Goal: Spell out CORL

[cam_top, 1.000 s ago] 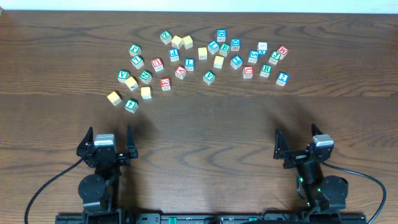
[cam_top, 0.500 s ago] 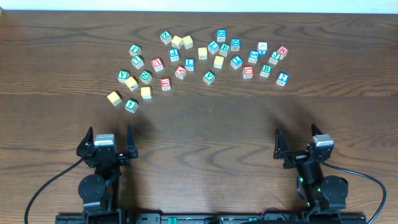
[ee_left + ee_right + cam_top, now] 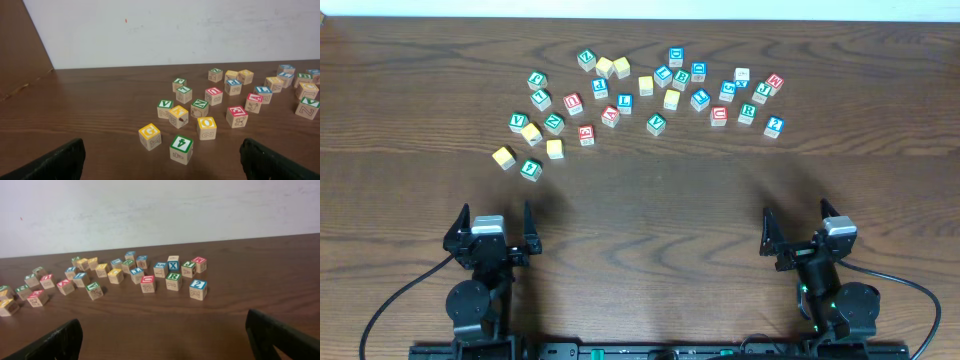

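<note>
Several wooden letter blocks lie scattered across the far half of the table. A blue L block (image 3: 624,101) sits near the middle of the group. A green R block (image 3: 747,112) (image 3: 173,278) sits at its right side, and a yellow O block (image 3: 573,101) (image 3: 214,92) at its left. I cannot make out a C block. My left gripper (image 3: 495,216) (image 3: 162,165) is open and empty near the front edge. My right gripper (image 3: 796,216) (image 3: 165,342) is open and empty too. Both are well short of the blocks.
A yellow G block (image 3: 149,134) and a green 4 block (image 3: 181,146) are the blocks nearest my left gripper. A blue 2 block (image 3: 198,287) is nearest my right gripper. Bare dark wood table (image 3: 650,210) lies between grippers and blocks. A white wall stands behind.
</note>
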Controlling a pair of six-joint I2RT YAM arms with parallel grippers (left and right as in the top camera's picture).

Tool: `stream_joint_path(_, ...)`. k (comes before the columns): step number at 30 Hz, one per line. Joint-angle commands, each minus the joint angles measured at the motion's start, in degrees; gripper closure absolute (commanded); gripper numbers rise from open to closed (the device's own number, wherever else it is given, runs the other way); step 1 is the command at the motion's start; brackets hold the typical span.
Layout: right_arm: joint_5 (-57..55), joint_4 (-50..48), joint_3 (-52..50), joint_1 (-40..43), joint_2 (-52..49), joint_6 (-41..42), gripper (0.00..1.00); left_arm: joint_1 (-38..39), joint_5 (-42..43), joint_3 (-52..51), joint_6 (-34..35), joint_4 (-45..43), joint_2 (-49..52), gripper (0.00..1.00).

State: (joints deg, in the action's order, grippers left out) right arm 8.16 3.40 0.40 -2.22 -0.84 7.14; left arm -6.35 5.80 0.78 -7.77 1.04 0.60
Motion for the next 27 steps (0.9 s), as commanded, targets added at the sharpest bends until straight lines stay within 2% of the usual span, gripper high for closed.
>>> stream_joint_path(1,0.37,0.20,-0.09,0.28,0.46,-0.39,0.01,-0.33,0.79,-0.55,-0.74,2.51,-0.37,0.03)
stream_joint_path(11,0.37,0.20,-0.09,0.28,0.46,-0.39,0.01,-0.33,1.07,-0.55,-0.72,2.49,-0.37,0.03)
stream_joint_path(14,0.37,0.20,-0.09,0.28,0.46,-0.39,0.01,-0.33,4.92,-0.55,-0.50,1.57,-0.37,0.03)
stream_joint_path(19,0.37,0.20,-0.09,0.28,0.46,-0.39,0.01,-0.33,5.55,0.42,3.41,1.36,0.44,0.03)
stream_joint_path(27,0.37,0.20,-0.09,0.28,0.46,-0.39,0.01,-0.33,5.60,8.76,3.58,1.51,13.18,0.03)
